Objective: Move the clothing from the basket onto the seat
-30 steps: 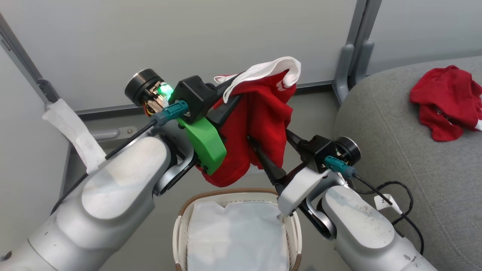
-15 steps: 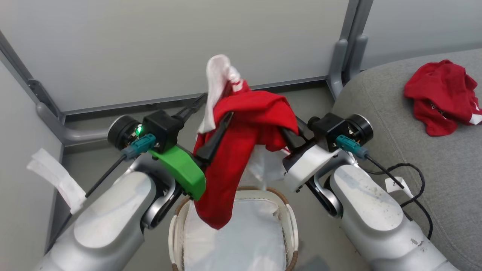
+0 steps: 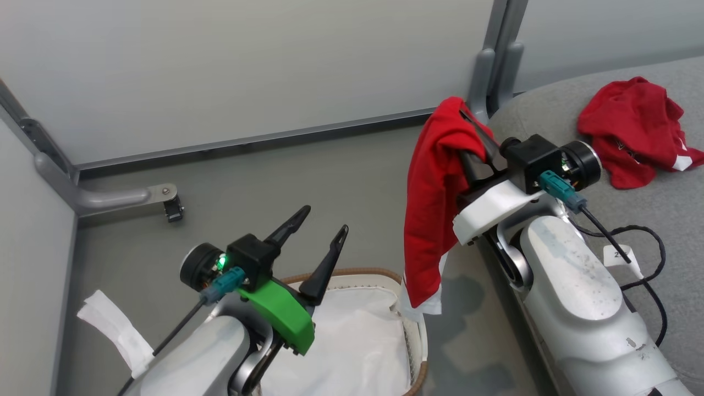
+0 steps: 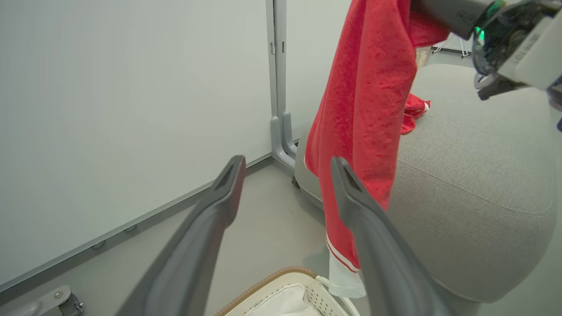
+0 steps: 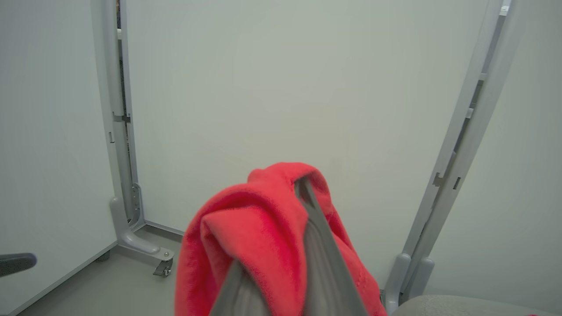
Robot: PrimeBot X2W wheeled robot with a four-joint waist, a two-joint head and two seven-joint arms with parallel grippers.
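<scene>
Right pincer (image 3: 465, 118): closed on the red garment (image 3: 432, 203), its fingers partly hidden under the cloth, raised up and to the right of the basket (image 3: 357, 273).
Left pincer (image 3: 324, 219): fingers spread wide with nothing between them, just above the basket's far left rim, tips pointing up and away.
Wall panels (image 3: 247, 71): pale, with grey posts, standing beyond the basket.
Floor (image 3: 330, 165): smooth grey, under and around the basket.
Seat (image 3: 676, 209): grey upholstered cushion with a rounded edge, to the right of the basket and apart from it.
Basket: white perforated wall and brown woven rim, low in the middle of the head view.
Liner (image 3: 352, 341): crumpled white cloth lining the inside of the basket.
Red garment: draped over the right pincer and hanging long. Its white-trimmed hem is low, just beside the basket's right rim and outside it; whether it touches the rim cannot be told.
Second red garment (image 3: 632, 132): crumpled heap with a bit of white trim, lying on the seat, well to the far right of the basket.
Cable (image 3: 605, 235): black, looping over the seat edge, right of the basket.
Tag (image 3: 620, 256): small, white, on the cable.
</scene>
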